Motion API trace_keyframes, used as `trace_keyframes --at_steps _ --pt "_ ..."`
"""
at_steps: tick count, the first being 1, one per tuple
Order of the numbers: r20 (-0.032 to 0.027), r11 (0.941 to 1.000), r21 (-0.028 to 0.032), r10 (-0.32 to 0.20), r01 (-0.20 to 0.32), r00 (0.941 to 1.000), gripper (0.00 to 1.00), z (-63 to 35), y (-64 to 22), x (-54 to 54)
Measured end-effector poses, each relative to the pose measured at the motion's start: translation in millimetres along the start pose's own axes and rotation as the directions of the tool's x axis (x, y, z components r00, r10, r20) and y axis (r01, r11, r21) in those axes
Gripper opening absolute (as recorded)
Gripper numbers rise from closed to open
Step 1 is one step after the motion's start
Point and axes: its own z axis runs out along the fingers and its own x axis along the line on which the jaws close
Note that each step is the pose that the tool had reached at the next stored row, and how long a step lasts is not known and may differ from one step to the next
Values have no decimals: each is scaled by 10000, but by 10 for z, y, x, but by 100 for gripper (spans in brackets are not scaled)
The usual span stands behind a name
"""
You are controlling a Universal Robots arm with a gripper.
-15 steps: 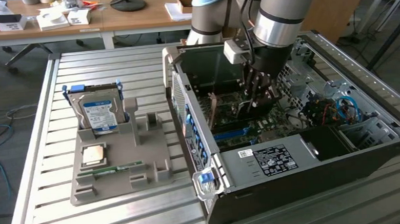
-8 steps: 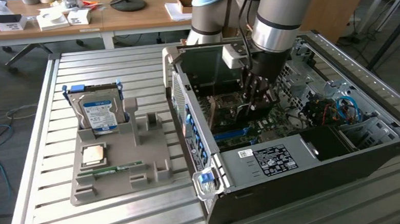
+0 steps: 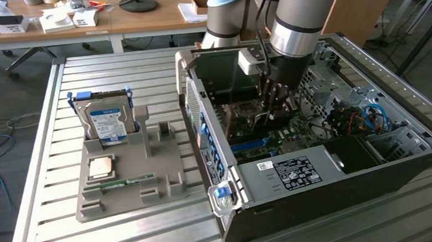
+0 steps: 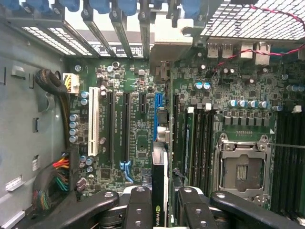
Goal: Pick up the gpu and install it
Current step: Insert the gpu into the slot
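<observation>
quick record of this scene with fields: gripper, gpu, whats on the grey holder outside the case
gripper: gripper down inside the open computer case, shut on the gpu
gpu: gpu held edge-on between the fingers, over the motherboard, in line with the blue slot
seated in slot: cannot tell
grey holder: grey holder beside the case, on the exterior view's left
on holder: hard drive standing upright; square chip lying flat; memory stick lying flat
</observation>
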Motion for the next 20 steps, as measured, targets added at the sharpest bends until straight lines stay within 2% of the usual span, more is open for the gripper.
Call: trace_keyframes --at_steps 6,20 --pt "-3 10000 21 -1 1 10000 26 51 29 0" --pt "-5 10000 23 1 -1 10000 26 61 88 22"
